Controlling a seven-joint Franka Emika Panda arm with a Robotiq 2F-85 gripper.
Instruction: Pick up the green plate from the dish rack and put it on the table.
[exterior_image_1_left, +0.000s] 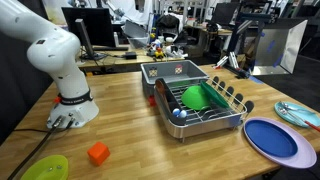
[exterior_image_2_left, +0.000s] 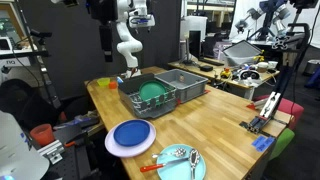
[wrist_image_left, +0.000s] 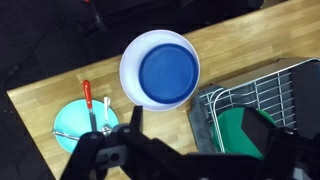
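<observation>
The dish rack (exterior_image_1_left: 228, 108) stands mid-table on the wooden table (exterior_image_1_left: 130, 130) and shows in both exterior views (exterior_image_2_left: 128, 100). A teal-green plate (exterior_image_2_left: 150, 92) rests inside it. In the wrist view the green plate (wrist_image_left: 236, 132) shows through the rack's wires (wrist_image_left: 262, 88), partly behind one dark finger. In an exterior view a bright green rounded shape (exterior_image_1_left: 193, 97) sits in the rack; I cannot tell if it is the plate. My gripper (wrist_image_left: 200, 140) hangs high above the table, open and empty, and also shows in an exterior view (exterior_image_2_left: 104, 38).
A blue plate (wrist_image_left: 160, 70) (exterior_image_1_left: 275, 140) lies next to the rack. A light-blue plate with utensils (wrist_image_left: 84, 124) (exterior_image_1_left: 297, 113) lies beyond it. A grey square bin (exterior_image_1_left: 175, 72) stands behind the rack. A lime plate (exterior_image_1_left: 45, 168) and an orange block (exterior_image_1_left: 97, 153) lie near the robot base.
</observation>
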